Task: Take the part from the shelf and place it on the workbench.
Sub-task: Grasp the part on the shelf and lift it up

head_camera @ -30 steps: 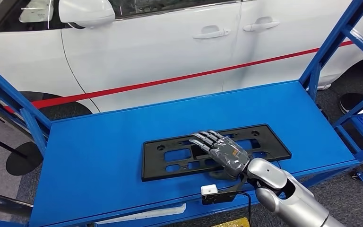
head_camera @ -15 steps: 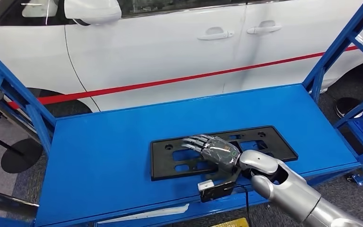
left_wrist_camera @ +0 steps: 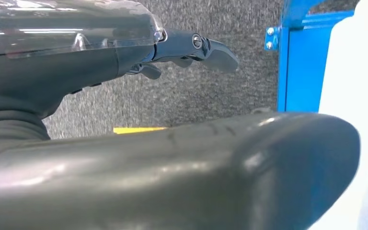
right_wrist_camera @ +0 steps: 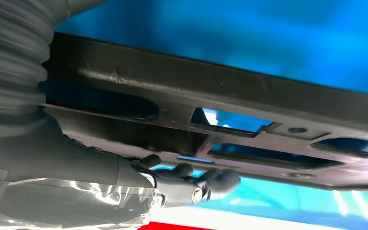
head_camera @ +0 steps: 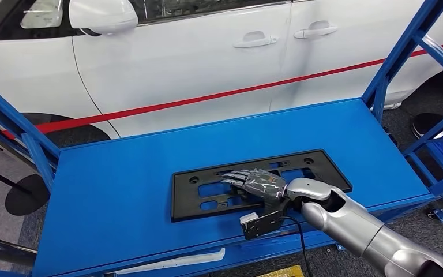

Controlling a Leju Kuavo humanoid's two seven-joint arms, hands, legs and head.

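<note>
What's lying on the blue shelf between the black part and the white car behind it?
Nothing: in the head view, that stretch of the blue shelf is bare from the black part to its far edge by the white car.

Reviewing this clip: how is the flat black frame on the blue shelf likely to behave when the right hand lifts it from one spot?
The black frame is thin, long and full of cutouts, so it is probably light and may flex or droop at the far end. It lies flat on the shelf, so rolling seems unlikely, but it is likely to tip, one end rising first. Its surface looks smooth in the right wrist view, so the right hand might slip.
</note>
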